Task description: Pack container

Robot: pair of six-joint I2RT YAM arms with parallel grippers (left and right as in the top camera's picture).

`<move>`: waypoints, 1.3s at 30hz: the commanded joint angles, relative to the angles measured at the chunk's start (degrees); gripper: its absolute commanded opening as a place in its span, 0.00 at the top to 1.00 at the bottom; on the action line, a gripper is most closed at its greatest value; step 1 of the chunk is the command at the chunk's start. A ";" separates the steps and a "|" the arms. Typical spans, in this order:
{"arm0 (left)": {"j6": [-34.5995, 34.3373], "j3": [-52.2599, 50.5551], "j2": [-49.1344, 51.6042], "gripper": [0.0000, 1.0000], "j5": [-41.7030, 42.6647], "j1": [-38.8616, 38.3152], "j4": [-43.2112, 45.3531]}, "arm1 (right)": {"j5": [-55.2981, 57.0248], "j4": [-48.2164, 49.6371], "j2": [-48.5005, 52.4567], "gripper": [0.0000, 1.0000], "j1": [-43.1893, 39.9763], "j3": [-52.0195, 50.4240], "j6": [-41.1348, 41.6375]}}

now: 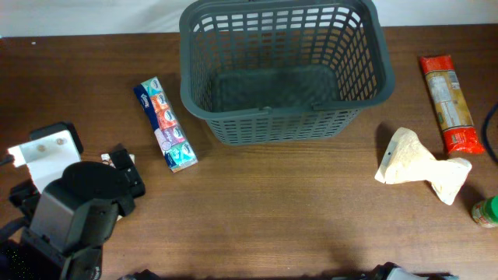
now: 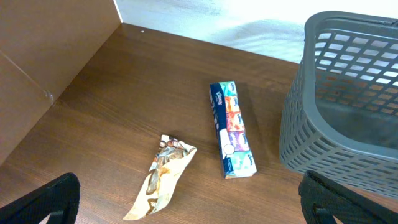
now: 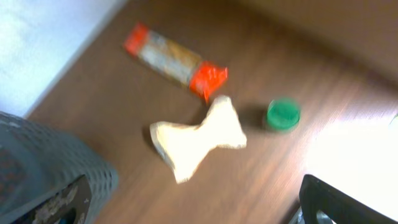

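The container (image 1: 280, 124) is a dark grey slotted basket at the back centre of the table, and nothing lies on its floor. In the left wrist view it (image 2: 336, 124) stands at the right. My left gripper (image 2: 193, 208) is open, high over the table, short of a beige snack wrapper (image 2: 163, 177) and a long tissue pack (image 2: 232, 129). In the blurred right wrist view, my right gripper (image 3: 199, 211) is open and empty, with the container (image 3: 43, 162) at its left. A cream bag (image 3: 199, 137) lies ahead of it.
The tissue pack (image 1: 165, 124) lies left of the basket. Right of it are the cream bag (image 1: 424, 165), an orange-ended pasta packet (image 1: 450, 103) and a green-lidded jar (image 1: 486, 210). My left arm (image 1: 78, 210) fills the front left corner.
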 commanded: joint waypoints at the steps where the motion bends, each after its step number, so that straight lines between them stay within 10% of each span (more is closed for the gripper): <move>1: 1.46 -0.02 0.00 0.00 0.66 0.24 -0.04 | -7.58 -0.33 1.29 0.01 -1.20 -6.88 2.05; 10: 1.51 -0.02 -0.02 0.00 6.60 0.24 -0.04 | 6.23 -0.35 7.72 0.01 -2.21 -11.45 13.73; 39: 5.14 -0.02 0.00 0.00 9.49 0.24 -0.04 | -1.18 8.02 14.16 0.01 -22.58 -35.85 7.26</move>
